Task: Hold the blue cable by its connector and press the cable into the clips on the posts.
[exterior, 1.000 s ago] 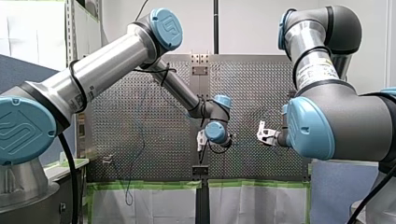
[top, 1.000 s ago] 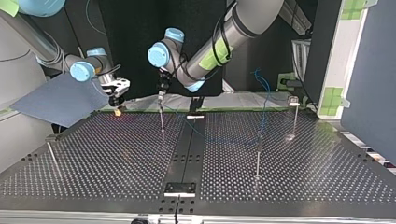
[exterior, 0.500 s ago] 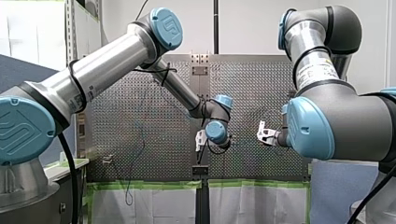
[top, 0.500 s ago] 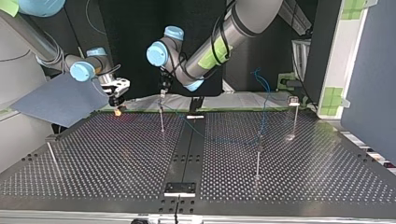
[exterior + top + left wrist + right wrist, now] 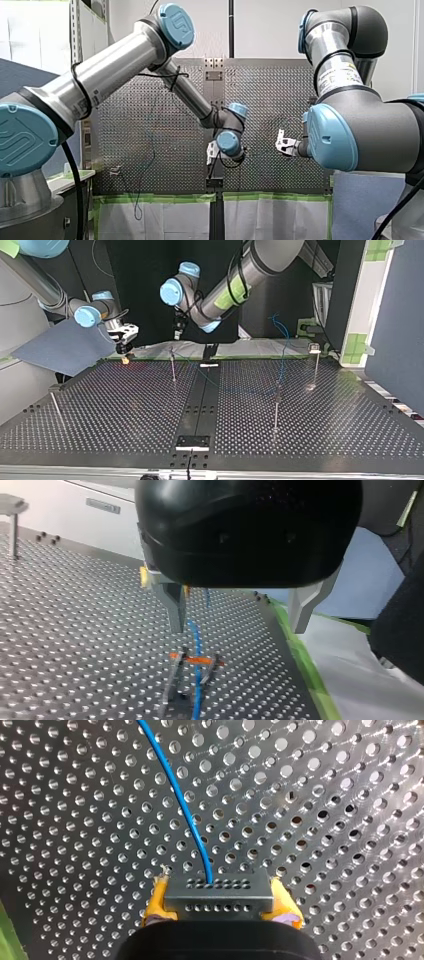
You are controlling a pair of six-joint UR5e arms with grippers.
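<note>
1. Far left of the top view: a post (image 5: pixel 54 388) standing bare, blue cable (image 5: pixel 186 817) nowhere near it. Undone, by the look of it.
2. Next along, my right gripper (image 5: pixel 125 354): clamped on the connector (image 5: pixel 219 895) between yellow pads (image 5: pixel 154 905), cable leading off from it.
3. Then my left gripper (image 5: pixel 237 629), fingers (image 5: pixel 175 605) spread wide, holding nothing, hovering over the orange clip (image 5: pixel 197 659). Cable threaded through, so seated, apparently.
4. Right-hand posts (image 5: pixel 276 412): cable close by; clipped or not, impossible to tell.

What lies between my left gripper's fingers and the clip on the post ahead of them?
Left wrist view: only the blue cable, crossing the clip and running on beside one finger of my open left gripper.
</note>
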